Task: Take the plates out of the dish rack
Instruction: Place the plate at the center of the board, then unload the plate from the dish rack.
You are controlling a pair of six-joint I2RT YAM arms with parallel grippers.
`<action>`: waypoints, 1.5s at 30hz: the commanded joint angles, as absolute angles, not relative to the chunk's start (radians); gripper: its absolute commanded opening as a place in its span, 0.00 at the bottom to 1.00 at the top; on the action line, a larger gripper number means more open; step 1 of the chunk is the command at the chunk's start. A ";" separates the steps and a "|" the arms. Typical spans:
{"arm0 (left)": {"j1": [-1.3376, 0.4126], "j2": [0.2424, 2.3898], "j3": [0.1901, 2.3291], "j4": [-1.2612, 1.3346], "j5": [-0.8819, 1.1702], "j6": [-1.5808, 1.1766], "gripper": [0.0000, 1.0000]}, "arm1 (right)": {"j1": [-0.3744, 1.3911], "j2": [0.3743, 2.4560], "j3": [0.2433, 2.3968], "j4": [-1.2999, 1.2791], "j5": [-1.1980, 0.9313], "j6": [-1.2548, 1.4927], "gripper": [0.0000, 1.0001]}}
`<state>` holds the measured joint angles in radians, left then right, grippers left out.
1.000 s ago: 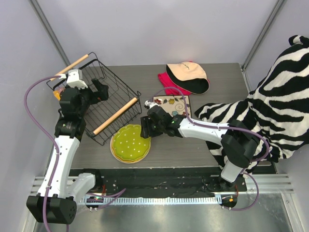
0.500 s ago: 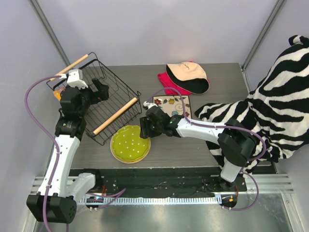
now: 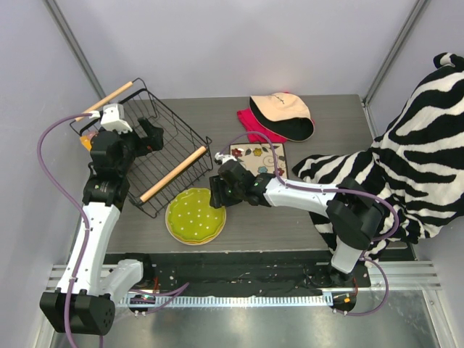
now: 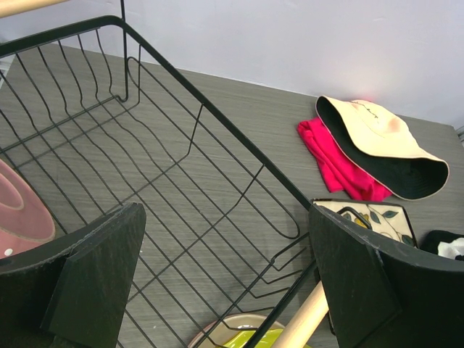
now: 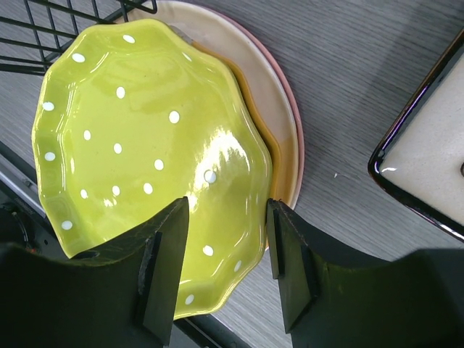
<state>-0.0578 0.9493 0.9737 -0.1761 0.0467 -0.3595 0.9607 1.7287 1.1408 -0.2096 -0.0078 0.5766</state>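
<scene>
Top external - the dish rack (image 3: pixel 168 138) sits tilted at the upper left of the bench (image 3: pixel 210 116). The left tool (image 3: pixel 152 136) hangs over its inside. Below the rack, at lower centre-left, lies the green plate (image 3: pixel 193 214), topping a small stack. The right tool (image 3: pixel 217 193) is over its right edge. The square plate (image 3: pixel 259 155) lies flat at centre, just right of that tool. A cap (image 3: pixel 284 116) rests on a pink cloth (image 3: pixel 251 123) at upper centre, and a zebra-striped cloth (image 3: pixel 413 159) fills the right side.

Left wrist - the left tool (image 4: pixel 225 239) is spread wide and holds nothing, with rack wires between its fingers (image 4: pixel 94 290). A pink plate (image 4: pixel 22 210) shows at the left edge, inside the rack. A wooden handle (image 4: pixel 304 326) and a sliver of green plate show at the bottom.

Right wrist - the right tool (image 5: pixel 226 254) has a narrow gap and grips nothing. Its fingers (image 5: pixel 163 268) straddle the green plate's lower rim. Whether they touch it, I cannot tell. Under the green plate lies a cream-yellow plate (image 5: pixel 272 119), offset to the right, with a pink rim peeking out beneath it. The square plate's dark rim sits at the right edge - rack wires at the upper left.
</scene>
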 commanded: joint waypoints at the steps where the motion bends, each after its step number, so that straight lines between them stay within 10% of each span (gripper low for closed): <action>1: -0.061 0.948 0.974 -0.147 0.058 -0.362 0.99 | 0.976 1.723 1.166 -0.121 0.035 0.584 0.55; 23: -0.038 1.026 1.045 -0.285 -0.248 -0.290 1.00 | 0.766 1.474 1.210 -0.118 0.020 0.511 0.70; 45: 0.279 1.138 0.979 -0.172 -0.092 -0.448 1.00 | 0.473 1.316 1.039 0.212 -0.186 0.610 0.70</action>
<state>0.2581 1.1088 0.9806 -0.2344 -0.1188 -0.4183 0.4934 1.3483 1.0592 0.1097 -0.1349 0.5770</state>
